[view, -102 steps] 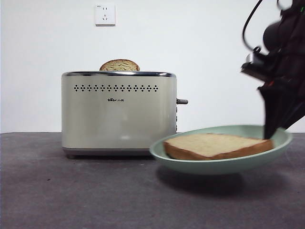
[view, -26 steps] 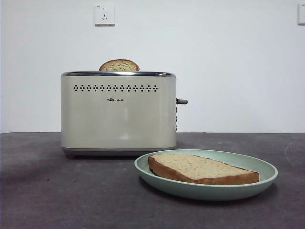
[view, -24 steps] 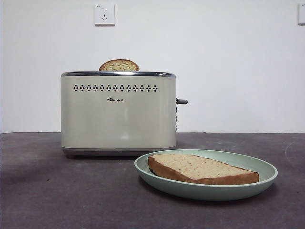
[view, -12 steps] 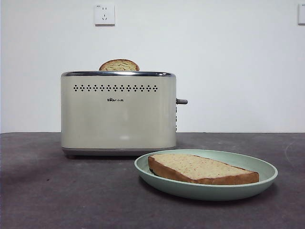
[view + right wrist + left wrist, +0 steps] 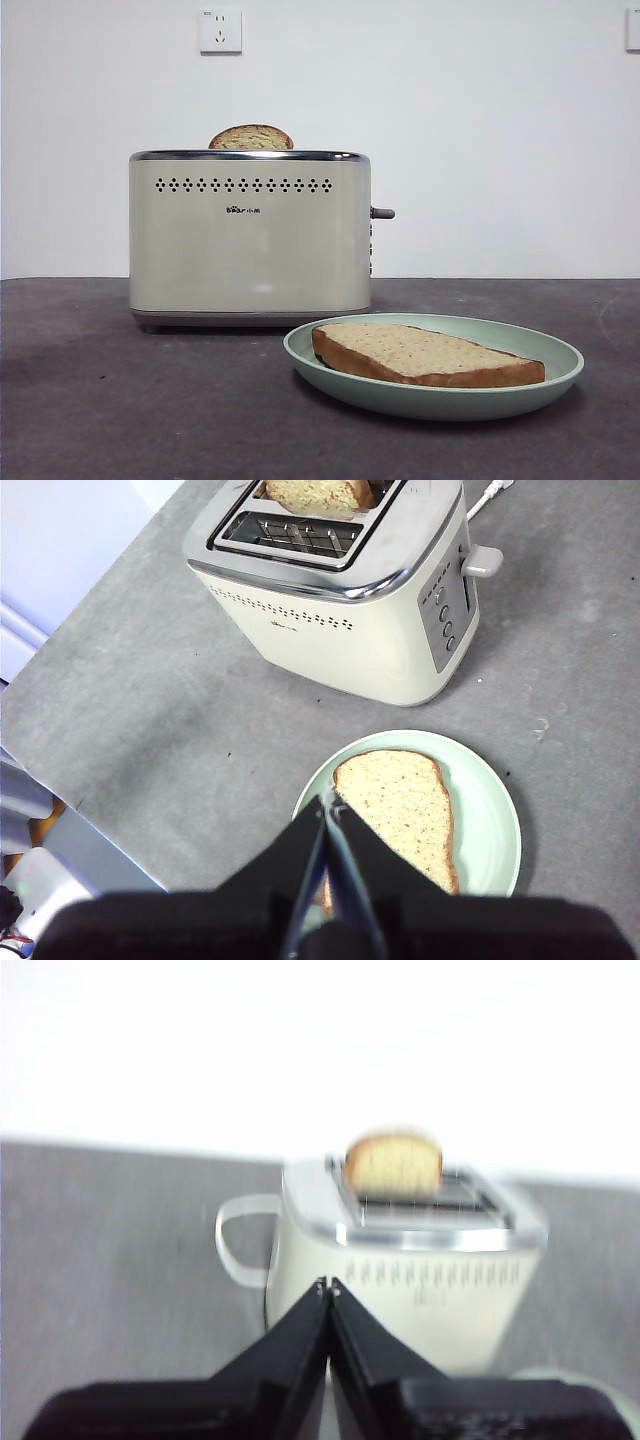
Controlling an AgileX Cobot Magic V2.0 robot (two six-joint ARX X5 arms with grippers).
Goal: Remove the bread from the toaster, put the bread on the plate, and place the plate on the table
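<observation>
The bread (image 5: 398, 815) lies on the plate (image 5: 489, 820) below the right hand (image 5: 328, 805), whose jaws are pressed together, empty.

The bread (image 5: 425, 354) is laid flat on the mint-green plate (image 5: 555, 352), which is set on the table (image 5: 120, 400) just beside the cream toaster (image 5: 250, 235).

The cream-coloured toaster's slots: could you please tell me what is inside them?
In the cream-coloured boxy toaster, one slot holds a small dome-topped bread slice poking above the chrome rim; its lower part is hidden. The other slot shows only wire guides.
</observation>
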